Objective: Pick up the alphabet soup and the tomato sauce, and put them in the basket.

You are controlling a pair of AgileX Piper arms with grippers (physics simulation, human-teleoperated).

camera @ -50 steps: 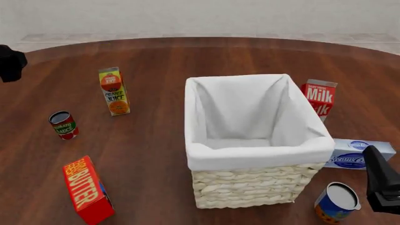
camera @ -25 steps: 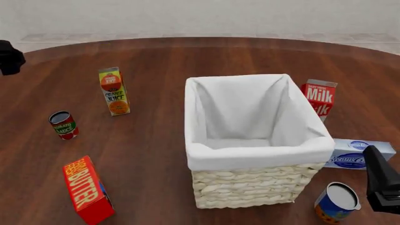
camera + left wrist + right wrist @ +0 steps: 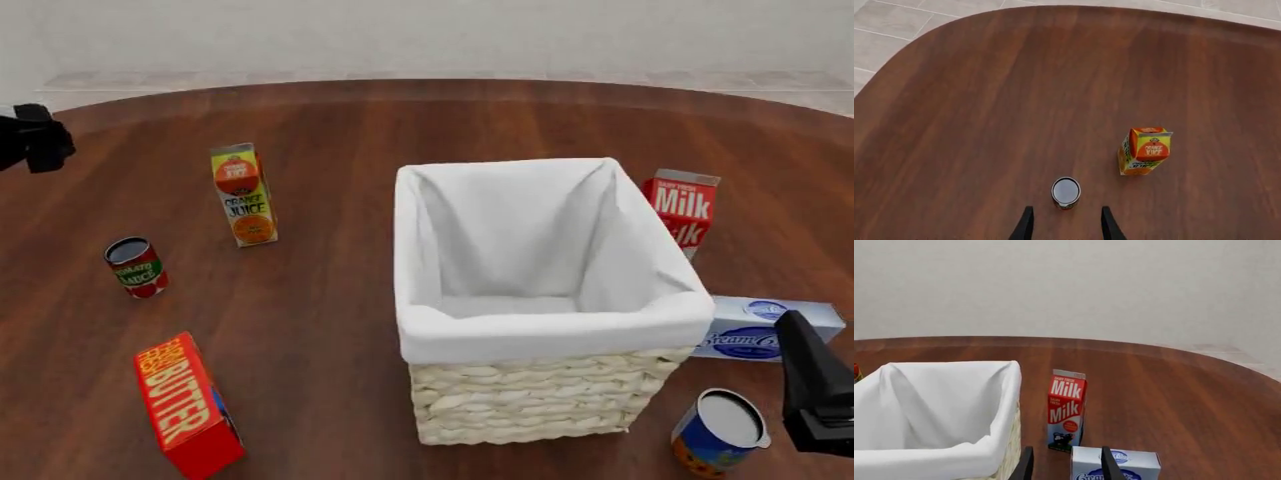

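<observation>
The tomato sauce point(image 3: 135, 266), a small red can with a green band and dark top, stands upright at the table's left. In the left wrist view the tomato sauce point(image 3: 1066, 192) sits just ahead of my open left gripper point(image 3: 1066, 228), outside the fingers. The alphabet soup point(image 3: 718, 432), a blue and orange can with a pale lid, stands at the front right beside the basket point(image 3: 547, 332). My right gripper point(image 3: 1066, 466) is open and holds nothing; its arm point(image 3: 814, 395) hangs right of the soup, which the right wrist view does not show.
An orange juice carton point(image 3: 243, 195) stands behind the tomato sauce, and a red butter box point(image 3: 187, 405) lies at the front left. A milk carton point(image 3: 683, 210) and a cream cheese box point(image 3: 771, 328) sit right of the basket. My left arm point(image 3: 38, 138) hovers at the far left edge.
The left arm has shifted a little to the right in the front view. The right arm and all objects have stayed put.
</observation>
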